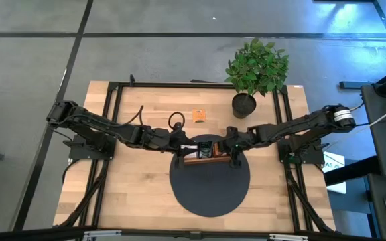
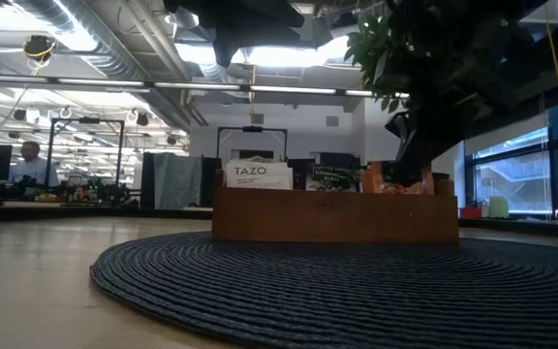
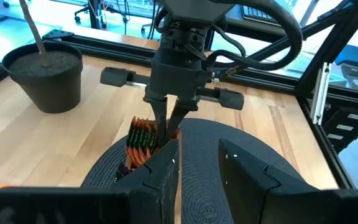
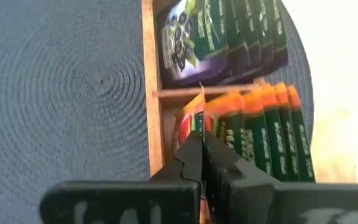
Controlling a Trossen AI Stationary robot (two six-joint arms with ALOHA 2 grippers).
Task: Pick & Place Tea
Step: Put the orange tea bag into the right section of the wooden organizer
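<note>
Right wrist view alone shows the right gripper (image 4: pixel 202 146) closed, its fingertips pinching the top edge of an orange tea sachet (image 4: pixel 192 121) standing in the wooden tray (image 4: pixel 152 112), at the head of a row of orange-topped green sachets (image 4: pixel 263 127). Beyond a divider, a second compartment holding a row of dark sachets printed with berries (image 4: pixel 219 40).

Left wrist view looks across at that same closed gripper from the other side, dipping into the orange sachets, with the left gripper (image 3: pixel 199 163) in the foreground, fingers apart and holding nothing, over the dark round woven mat (image 3: pixel 241 140).

High view places both grippers at the tray near the middle of the tabletop (image 1: pixel 133 194), the left one at the tray's left end, the right one at its right end; tray sits on the mat's far edge. One lone orange sachet (image 1: pixel 198 116) lies flat on bare wood toward the far edge of the tabletop, just left of a potted plant (image 1: pixel 254 70) standing near the far right corner.

Low view adds the tray's long side wall and a white TAZO-labelled sachet (image 2: pixel 258 175) upright at one end, green and orange packets beside it. Behind, an office room with ceiling pipes, windows, desks and a seated person (image 2: pixel 30 163) far off.
</note>
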